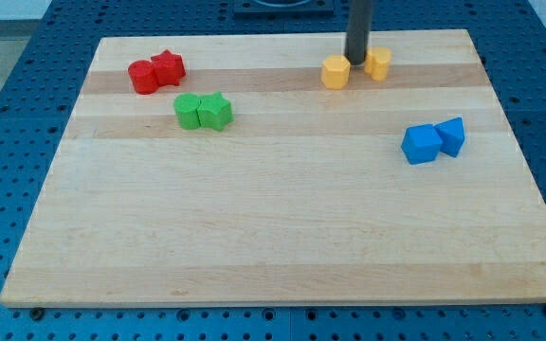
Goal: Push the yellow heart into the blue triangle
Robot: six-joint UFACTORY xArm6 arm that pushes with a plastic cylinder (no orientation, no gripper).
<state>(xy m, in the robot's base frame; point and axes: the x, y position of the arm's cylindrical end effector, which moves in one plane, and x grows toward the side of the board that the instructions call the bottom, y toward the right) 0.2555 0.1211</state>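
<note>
Two yellow blocks lie near the view's top, now apart: one just left of my rod and one just right of it. The right one of them is the heart. My tip stands between them, close to or touching both. The blue triangle lies at the view's right, touching a blue cube-like block on its left. The blue pair is well below and to the right of my tip.
Two red blocks sit together at the view's top left. Two green blocks sit together just below and right of them. The wooden board rests on a blue perforated table.
</note>
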